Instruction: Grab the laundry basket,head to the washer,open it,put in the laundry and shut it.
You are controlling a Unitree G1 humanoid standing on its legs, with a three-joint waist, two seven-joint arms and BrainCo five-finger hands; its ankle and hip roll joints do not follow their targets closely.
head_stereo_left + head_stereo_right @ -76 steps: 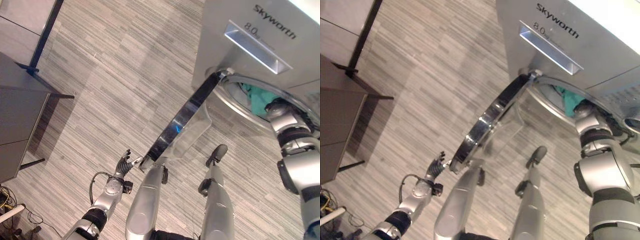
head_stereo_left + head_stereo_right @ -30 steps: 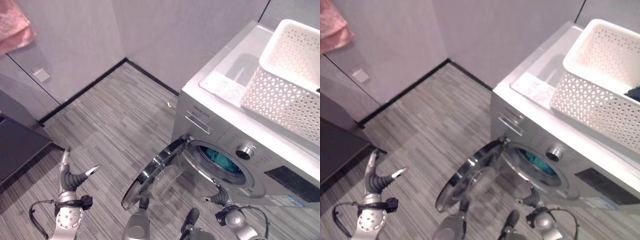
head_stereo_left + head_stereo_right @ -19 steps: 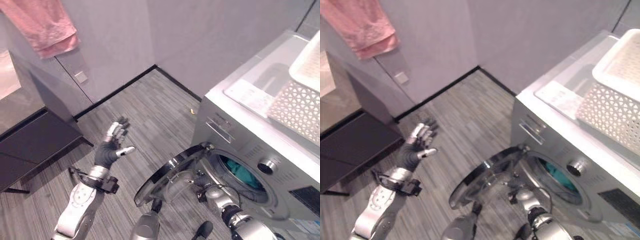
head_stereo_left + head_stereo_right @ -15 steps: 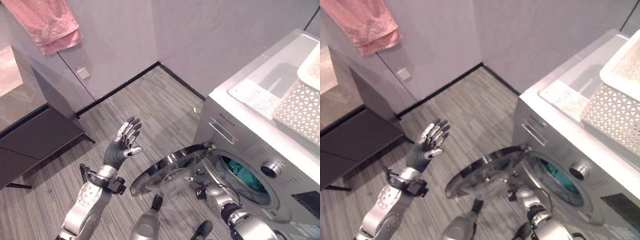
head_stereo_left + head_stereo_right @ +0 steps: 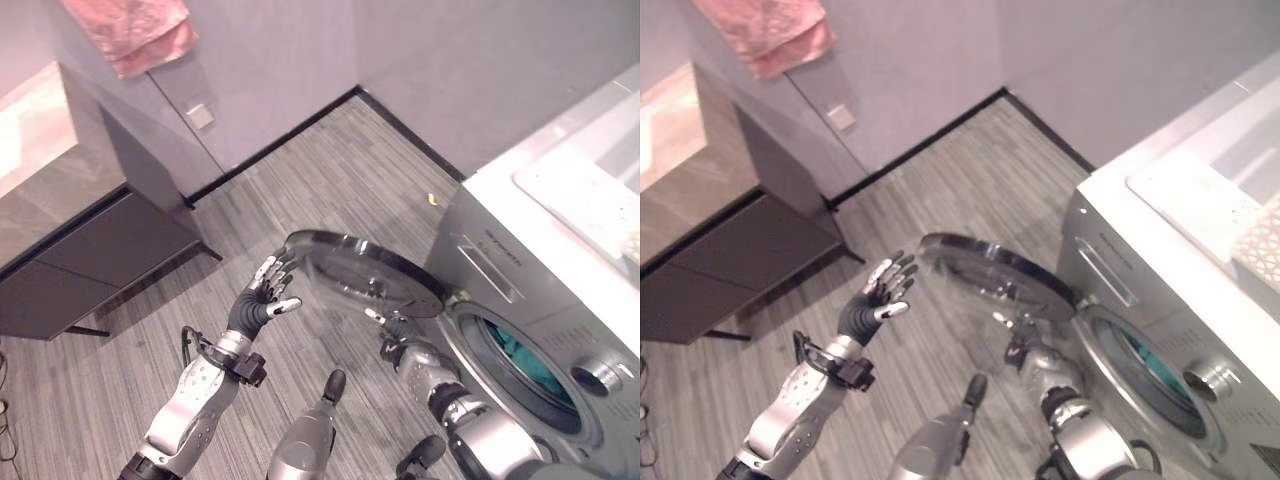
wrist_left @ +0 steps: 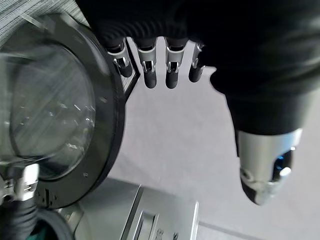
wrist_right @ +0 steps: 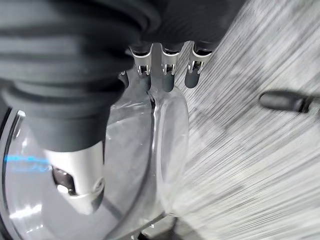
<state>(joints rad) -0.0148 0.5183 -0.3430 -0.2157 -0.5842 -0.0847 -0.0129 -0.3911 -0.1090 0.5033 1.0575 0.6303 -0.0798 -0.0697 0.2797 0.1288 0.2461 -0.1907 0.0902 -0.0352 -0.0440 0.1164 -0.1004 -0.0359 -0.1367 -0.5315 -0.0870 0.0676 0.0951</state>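
Observation:
The silver washer (image 5: 500, 215) stands at the right with its round glass door (image 5: 360, 272) swung open. Teal laundry (image 5: 528, 355) lies inside the drum. My left hand (image 5: 255, 305) is open, palm towards the door, with its fingertips (image 6: 150, 75) at the door's outer rim. My right hand (image 5: 400, 340) is below the door's inner side, near the hinge. It is open, with straight fingers (image 7: 167, 75) by the door's clear bowl (image 7: 165, 140). A corner of the white lattice basket (image 5: 1265, 245) sits on top of the washer.
A dark cabinet (image 5: 90, 250) with a light top stands at the left against the wall. A pink towel (image 5: 135, 30) hangs above it. A small yellow scrap (image 5: 432, 199) lies on the striped floor by the washer's far corner.
The whole view has shifted, and the basket has slid almost out of the picture. My left hand has come closer to the door's rim. My right hand stays by the door's inner side.

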